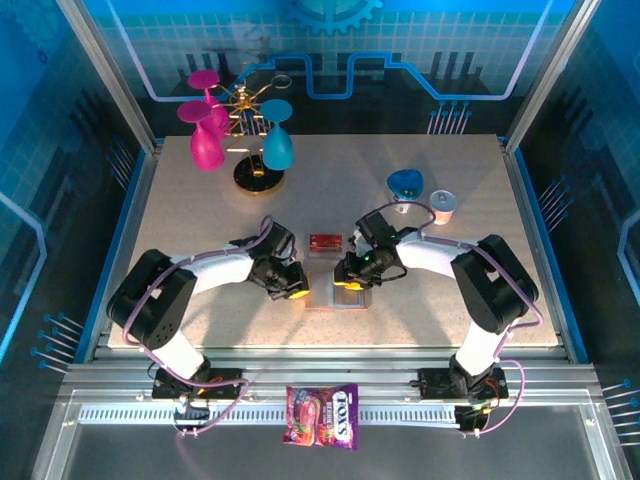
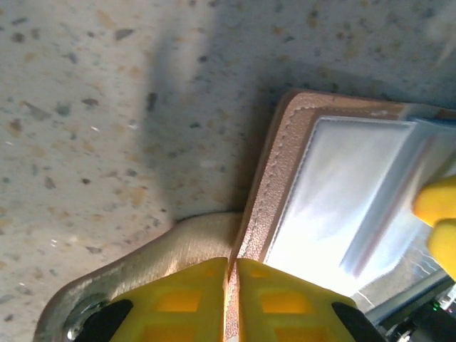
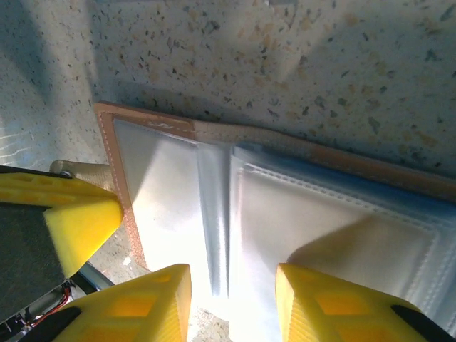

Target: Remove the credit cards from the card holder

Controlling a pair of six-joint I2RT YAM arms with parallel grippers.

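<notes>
The card holder (image 1: pixel 338 296) lies open on the table between my two grippers, brown edges around pale grey-blue pockets. My left gripper (image 2: pixel 233 263) is shut on its brown edge (image 2: pixel 279 164). My right gripper (image 3: pixel 234 281) stands open just above the pockets (image 3: pixel 171 185), one finger on each side of the centre fold, with nothing clamped between them. One red credit card (image 1: pixel 326 241) lies flat on the table just behind the holder. Glare whitens the pockets, so I cannot tell whether any cards sit inside. The left gripper's yellow finger (image 3: pixel 78 221) also appears in the right wrist view.
A gold stand (image 1: pixel 258 175) with two pink goblets (image 1: pixel 205 140) and a teal goblet (image 1: pixel 277 145) is at the back left. A blue object (image 1: pixel 405 184) and a pink cup (image 1: pixel 441 206) stand at the back right. A purple-red candy packet (image 1: pixel 322 415) lies on the front rail.
</notes>
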